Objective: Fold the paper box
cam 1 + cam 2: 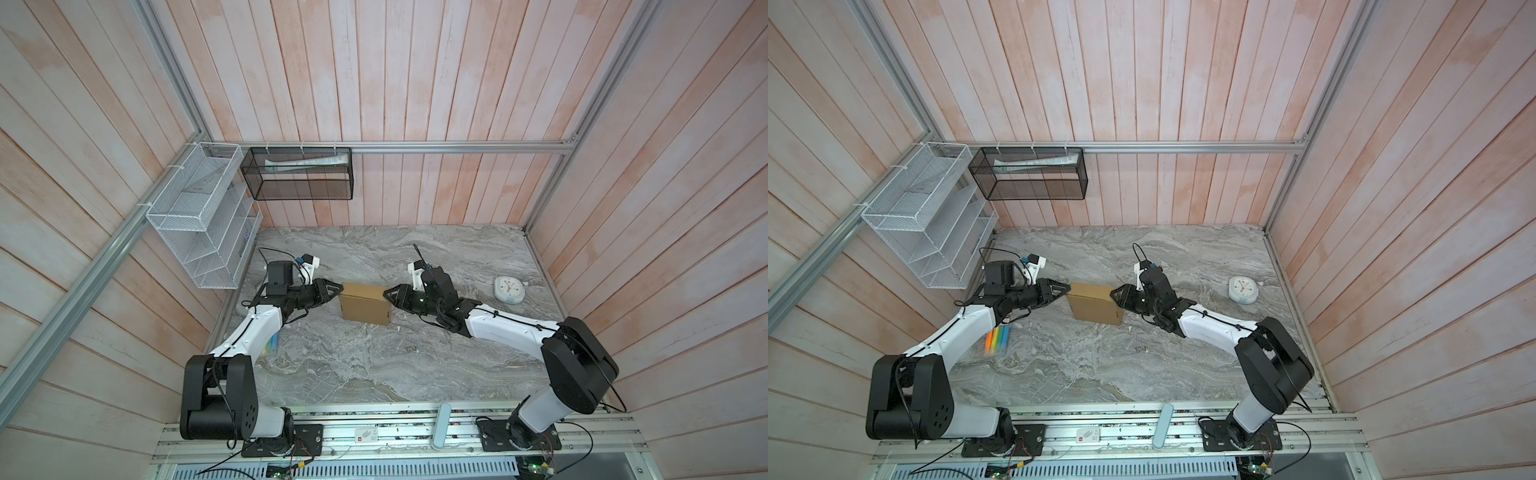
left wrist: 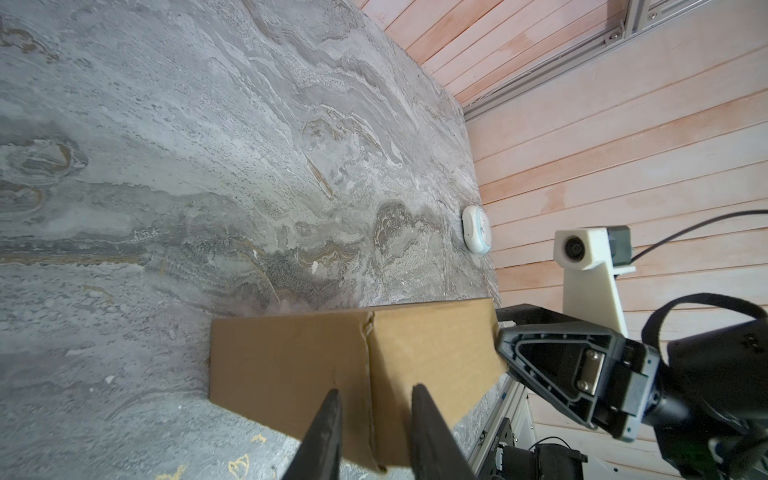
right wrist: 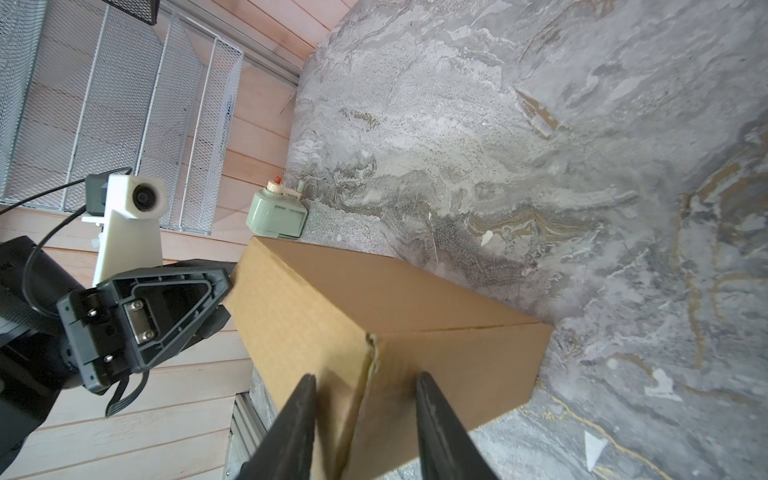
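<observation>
Two grippers flank the paper box [image 1: 365, 309]: left gripper [image 1: 340, 286] and right gripper [image 1: 385, 291] each straddle its top edge, jaws part-spread; whether they pinch it, I cannot tell.

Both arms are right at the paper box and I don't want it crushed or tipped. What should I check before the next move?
1. Flaps of the paper box tucked, none loose on the visible faces: ok.
2. Box stands on the table: ok.
3. The left end effector straddles a corner edge at one end: ok.
4. The right end effector straddles a corner edge at the opposite end: ok.
5. Either end effector actually pressing the cardboard: cannot tell.
6. The clock lies well apart from the box: ok.
</observation>
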